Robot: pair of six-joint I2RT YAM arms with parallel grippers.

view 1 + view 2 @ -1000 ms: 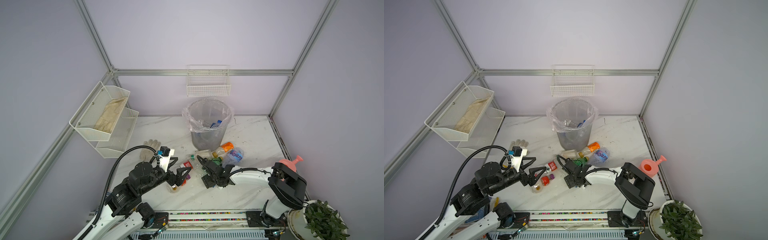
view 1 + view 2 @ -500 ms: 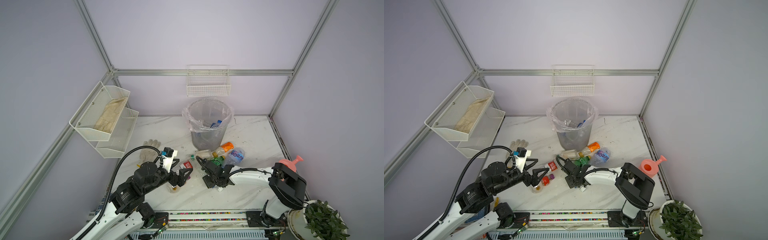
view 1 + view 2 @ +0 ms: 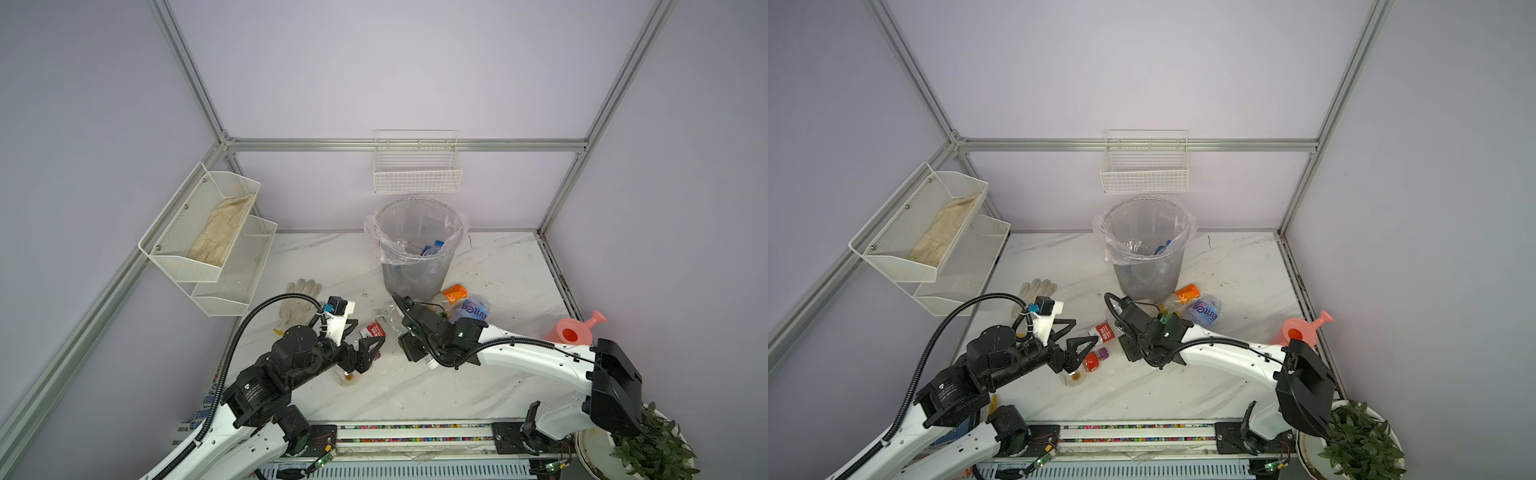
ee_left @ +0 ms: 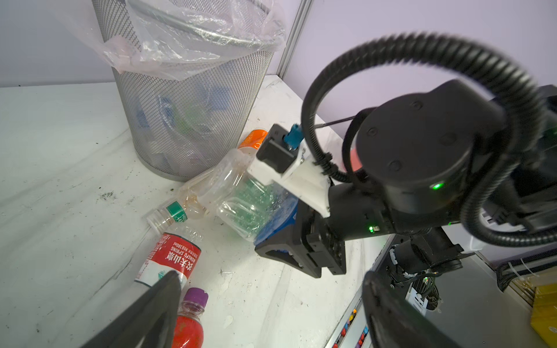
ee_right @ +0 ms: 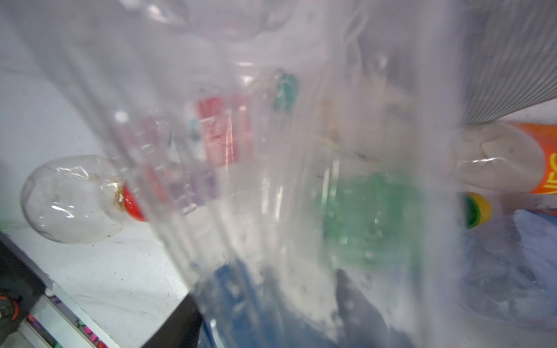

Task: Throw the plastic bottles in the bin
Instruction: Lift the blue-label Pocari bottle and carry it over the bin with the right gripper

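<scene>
Reaching low across the white marble table (image 3: 498, 266), the right gripper (image 4: 268, 223) clamps a clear bottle (image 4: 238, 217) close to the foot of the bin (image 3: 415, 274). The left gripper (image 3: 1075, 338), arm stretched forward, hangs wide open high above a small red bottle (image 3: 1091, 361). More bottles (image 3: 455, 296) litter the tabletop beside the bin; others sit inside it. Lilac walls (image 3: 374, 75) enclose the cell, and a glove (image 3: 301, 303) lies to the left.

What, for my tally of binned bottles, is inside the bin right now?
Inside the bin, within its clear liner, lie a few clear bottles, one blue-labelled. Mesh and crumpled plastic hide anything deeper, so no exact count.
</scene>
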